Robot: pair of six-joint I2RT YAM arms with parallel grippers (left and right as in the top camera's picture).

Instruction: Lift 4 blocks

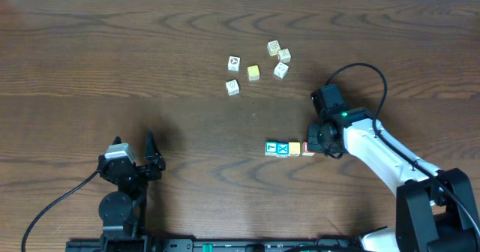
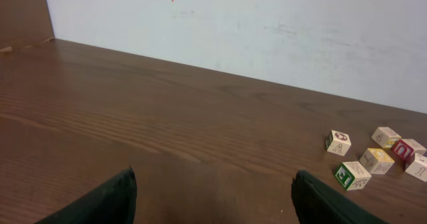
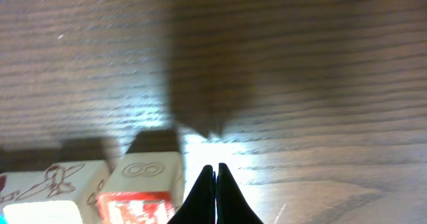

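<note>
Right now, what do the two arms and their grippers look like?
The left arm is black with a grey wrist cap and a black cable running left. The right arm has a white link, black joints, a small green light and a looping black cable. The left gripper and right gripper have dark tapered fingers.

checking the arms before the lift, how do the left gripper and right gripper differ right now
The left gripper is wide open; the right gripper is shut. The left gripper hangs over the table, far from the row of blocks; the right gripper sits at the row's red end. Neither holds anything.
</note>
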